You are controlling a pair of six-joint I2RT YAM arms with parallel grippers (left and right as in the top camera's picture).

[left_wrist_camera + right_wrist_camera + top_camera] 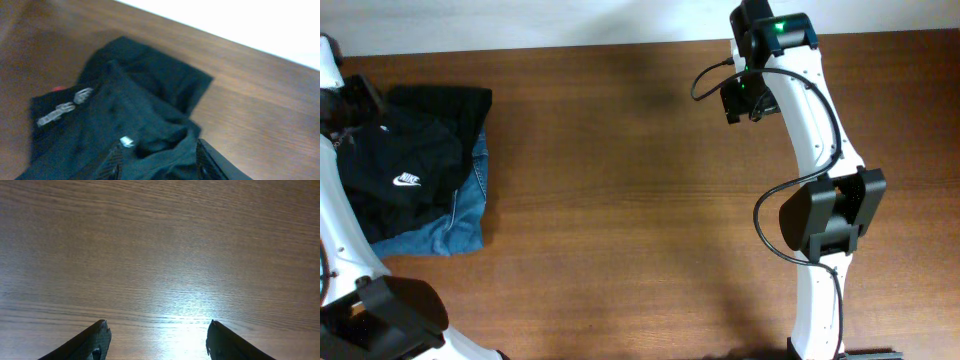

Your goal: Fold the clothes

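Black clothes (145,95) bunch between the left gripper's (159,147) spread fingers (113,163); white lettering (65,106) sits ahead-left, bare table (260,105) ahead-right.

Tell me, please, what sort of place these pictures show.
Probably a robotics lab or test bench: a white left arm and right arm stand at a wooden table against a plain white wall, with a pile of clothes to practise on.

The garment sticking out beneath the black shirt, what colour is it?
Blue. That garment shows best in the overhead view.
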